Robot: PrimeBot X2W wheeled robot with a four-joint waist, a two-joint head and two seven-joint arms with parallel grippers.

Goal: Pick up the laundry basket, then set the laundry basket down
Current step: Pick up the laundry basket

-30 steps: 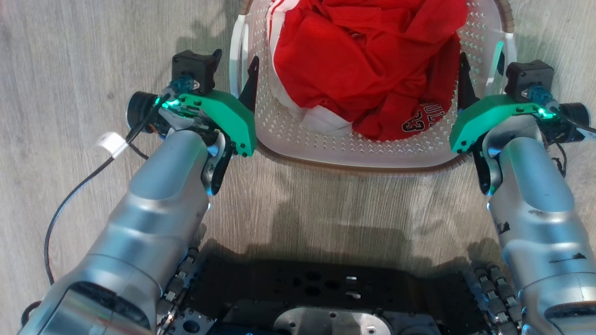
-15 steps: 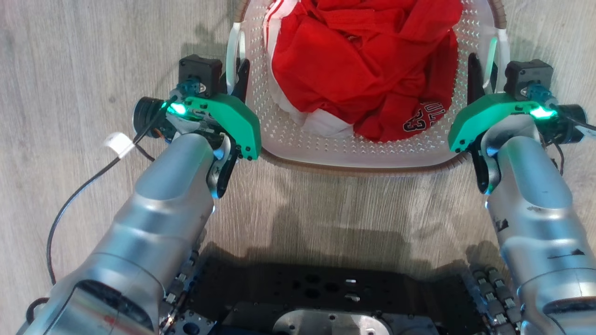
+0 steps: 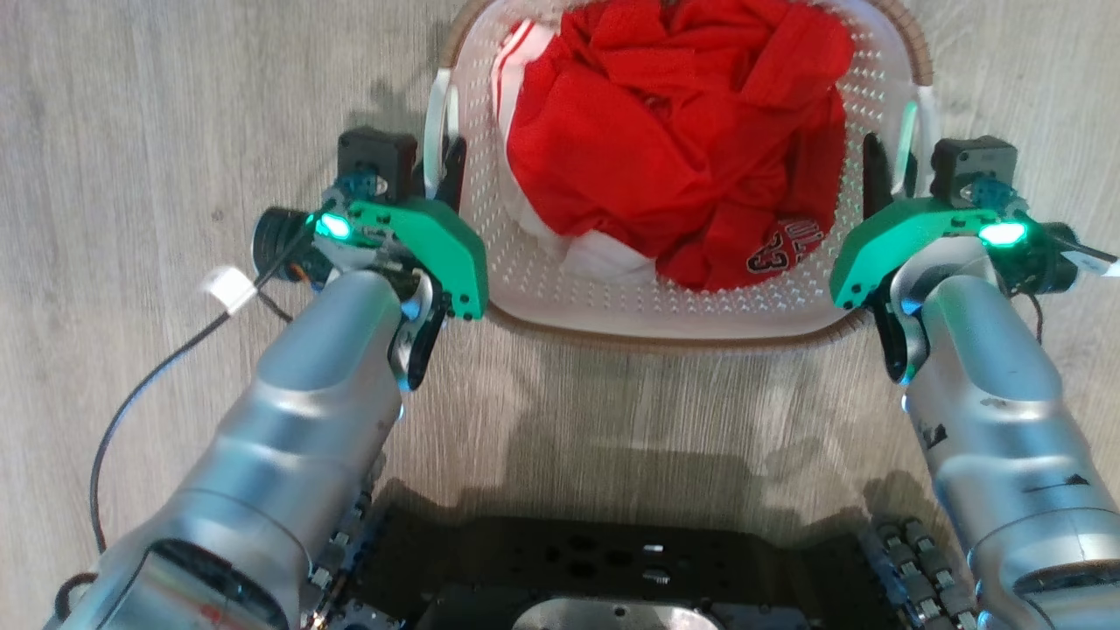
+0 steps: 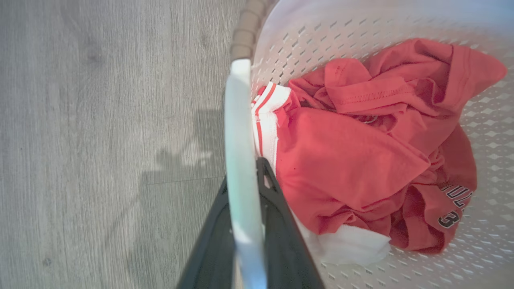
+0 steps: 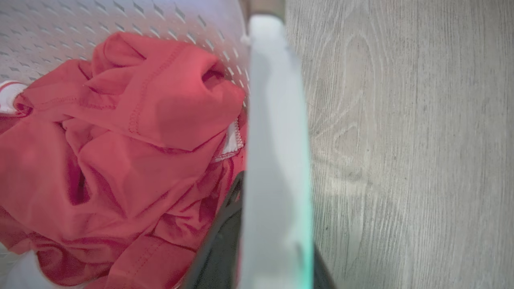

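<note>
Presently in my grip: one laundry basket (image 3: 630, 302), by both handles

1. My black base (image 3: 612, 577), bottom centre of the head view. My silver left forearm (image 3: 297, 437) and right forearm (image 3: 989, 402) rise from the lower corners. A black cable (image 3: 149, 376) with a white tag (image 3: 229, 289) lies at the left.
2. My left gripper (image 3: 444, 162), left of centre. Its jaws are drawn narrow and pinch the basket's white left handle (image 4: 241, 152), one dark finger on each side.
3. My right gripper (image 3: 888, 162), right of centre. It is likewise narrowed onto the white right handle (image 5: 277, 140), which sits between its dark fingers.
4. Laundry basket, upper centre, between my grippers. It has white perforated walls and a brown woven-look rim. I cannot tell whether its bottom touches the floor.
5. Contents: a crumpled red garment (image 3: 665, 149) with dark numerals fills most of the basket. White fabric with red stripes (image 3: 516, 61) lies along its left edge.
6. Grey wood-grain floor (image 3: 131, 105), all round.
</note>
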